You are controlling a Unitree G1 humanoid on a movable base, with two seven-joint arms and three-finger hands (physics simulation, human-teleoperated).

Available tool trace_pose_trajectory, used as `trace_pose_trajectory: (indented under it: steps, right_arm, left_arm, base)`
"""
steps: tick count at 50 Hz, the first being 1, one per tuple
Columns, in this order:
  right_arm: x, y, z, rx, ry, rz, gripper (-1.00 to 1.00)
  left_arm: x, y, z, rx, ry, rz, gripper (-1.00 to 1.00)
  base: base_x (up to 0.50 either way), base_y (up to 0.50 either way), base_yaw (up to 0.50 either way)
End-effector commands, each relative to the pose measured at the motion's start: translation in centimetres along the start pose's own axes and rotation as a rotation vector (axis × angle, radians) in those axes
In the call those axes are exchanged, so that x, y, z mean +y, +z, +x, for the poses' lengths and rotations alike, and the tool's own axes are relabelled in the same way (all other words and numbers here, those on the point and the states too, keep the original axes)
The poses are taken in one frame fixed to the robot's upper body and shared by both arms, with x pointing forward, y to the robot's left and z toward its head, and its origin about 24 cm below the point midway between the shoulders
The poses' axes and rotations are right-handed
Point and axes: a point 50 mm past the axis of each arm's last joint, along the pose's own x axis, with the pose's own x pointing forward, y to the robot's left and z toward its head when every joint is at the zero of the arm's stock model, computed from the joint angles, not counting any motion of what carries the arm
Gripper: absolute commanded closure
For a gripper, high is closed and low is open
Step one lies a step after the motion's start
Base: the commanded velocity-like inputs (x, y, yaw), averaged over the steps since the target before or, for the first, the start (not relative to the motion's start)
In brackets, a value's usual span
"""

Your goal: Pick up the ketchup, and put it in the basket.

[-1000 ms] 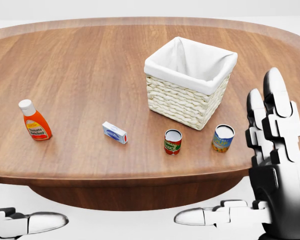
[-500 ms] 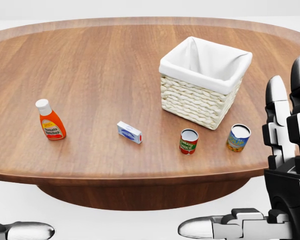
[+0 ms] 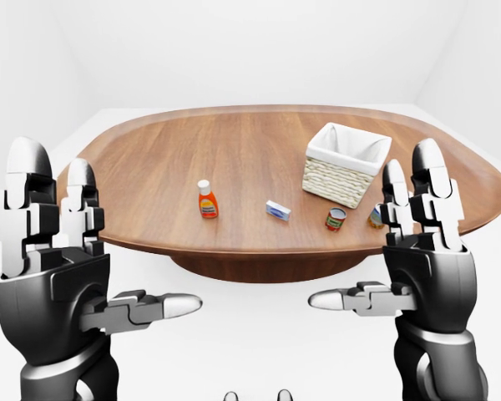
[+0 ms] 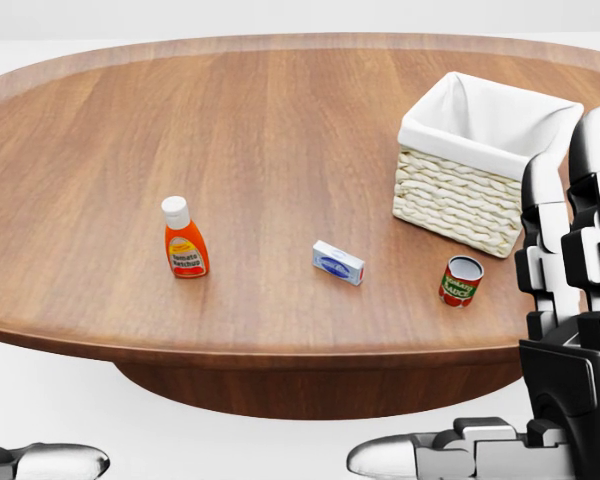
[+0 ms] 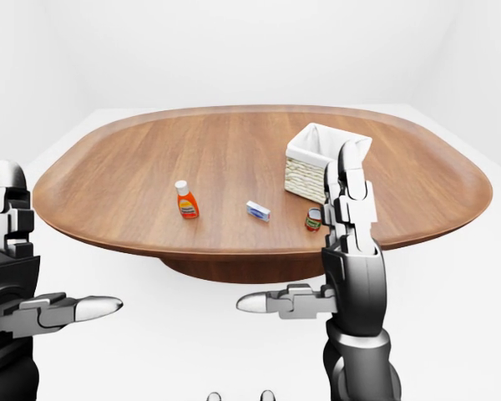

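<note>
The ketchup [image 4: 185,240] is a small orange bottle with a white cap. It stands upright on the round wooden table [image 4: 280,130], left of centre in the head view. The wicker basket [image 4: 460,205] with a white liner stands at the right, partly behind my right hand. Both hands are held up short of the table edge, far from the bottle. My left hand [image 3: 108,251] is open and empty, fingers up, thumb pointing inward. My right hand [image 3: 367,251] is open and empty in the same pose.
A small blue and white box [image 4: 338,263] lies between bottle and basket. A red can [image 4: 461,281] stands below the basket. A second can [image 3: 374,217] shows beside my right hand in the left-eye view. The table's near edge [image 4: 280,350] runs across the lower head view.
The whole picture has shifted right, so the camera has moved left. The ketchup now sits nearer the view's middle, and the second can is hidden behind my right hand. The hands stay open.
</note>
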Motion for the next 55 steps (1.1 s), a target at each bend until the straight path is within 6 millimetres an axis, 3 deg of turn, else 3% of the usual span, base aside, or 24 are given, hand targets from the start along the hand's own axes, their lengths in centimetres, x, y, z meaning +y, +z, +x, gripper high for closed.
trace_pose_trajectory:
  steps: [1,18,55]
  right_arm:
    - [0.08,-0.27,0.09,0.008,-0.005,-0.01,-1.0]
    - [0.3,-0.14,-0.02,0.007,0.009,-0.005,-1.0]
    - [0.39,0.06,-0.15,0.004,0.015,-0.01,-1.0]
  left_arm:
    - [-0.26,-0.39,-0.06,0.021,-0.005,0.009,-1.0]
    - [-0.29,-0.32,0.02,0.016,-0.003,0.024,-1.0]
    - [-0.38,-0.79,-0.04,0.04,-0.011,0.03,-1.0]
  base:
    - [0.0,0.0,0.0]
    - [0.01,0.0,0.0]
    - [0.5,0.0,0.0]
